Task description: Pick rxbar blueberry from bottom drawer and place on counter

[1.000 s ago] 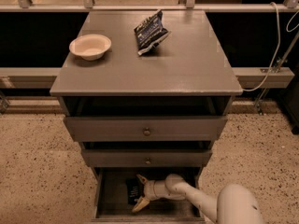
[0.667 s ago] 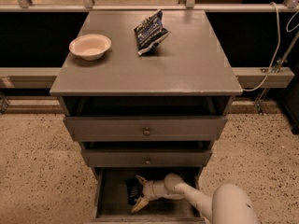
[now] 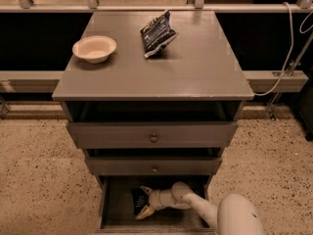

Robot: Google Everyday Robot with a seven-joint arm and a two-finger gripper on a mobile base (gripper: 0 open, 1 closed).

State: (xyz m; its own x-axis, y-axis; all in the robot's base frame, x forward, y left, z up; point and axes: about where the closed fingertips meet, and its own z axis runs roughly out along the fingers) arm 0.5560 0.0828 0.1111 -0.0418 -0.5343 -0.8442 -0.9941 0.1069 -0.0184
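The bottom drawer (image 3: 117, 214) is pulled open at the foot of the cabinet. The rxbar blueberry (image 3: 139, 200), a small dark bar, lies on its grey floor left of centre. My gripper (image 3: 143, 201) reaches into the drawer from the right, open, with one pale finger above the bar and one (image 3: 143, 212) below it, the bar between them. The counter (image 3: 195, 62) is the flat grey top above.
On the counter stand a white bowl (image 3: 94, 48) at the left and a crinkled dark blue chip bag (image 3: 157, 34) at the back middle. The two upper drawers with round knobs (image 3: 153, 138) stick out partly. Speckled floor lies to both sides.
The arm's elbow has shifted slightly; the gripper stays in the drawer around the bar, fingers still apart.
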